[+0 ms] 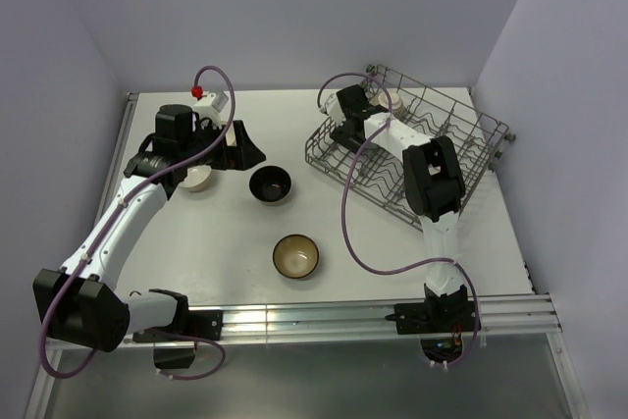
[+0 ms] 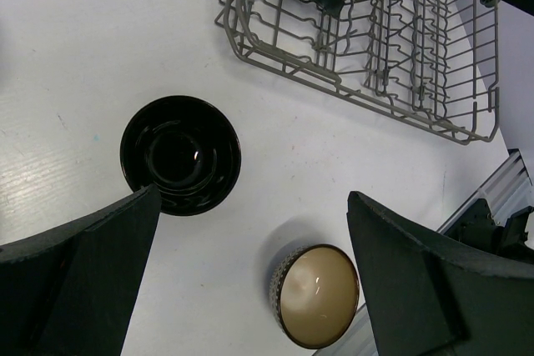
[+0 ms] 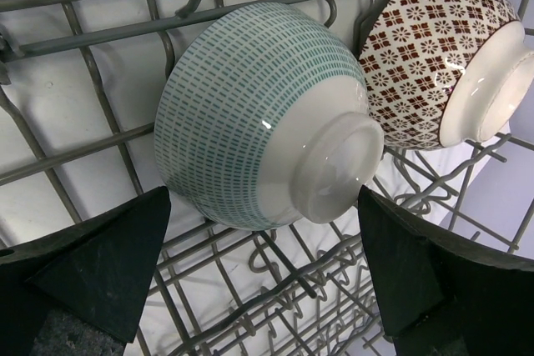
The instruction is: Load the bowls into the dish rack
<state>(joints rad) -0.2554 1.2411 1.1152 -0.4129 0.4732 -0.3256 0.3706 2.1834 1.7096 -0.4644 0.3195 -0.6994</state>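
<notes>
Two bowls are in the dish rack (image 1: 471, 134), which sits at an angle on the far right of the table (image 1: 196, 252). The right wrist view shows them nicely. The pale teal bowl (image 3: 250, 114) lies on its side among the wires with its white foot toward the camera. The red-and-white lattice bowl (image 3: 434, 47) is just beside it, tipped the same way. I can't tell if the two actually touch.

The right gripper (image 3: 267, 289) is down at the rack's left end. Its fingers (image 3: 92, 268) are spread wide below the teal bowl and have hold of nothing.

The other three bowls are on the table, all upright:
- The black bowl (image 1: 270, 184) is around the middle.
- The brown bowl (image 1: 295, 256) with the tan inside is nearer, well apart from the black one.
- The cream bowl (image 1: 198, 180) is over on the left, partly hidden under the left arm.

The left gripper (image 1: 242, 150) hangs above the table on the far side, between the cream and black bowls. In its wrist view the fingers (image 2: 83, 281) are wide apart with the brown bowl in view between them. The black bowl's edge slips behind one finger in that view, but nothing is gripped.
</notes>
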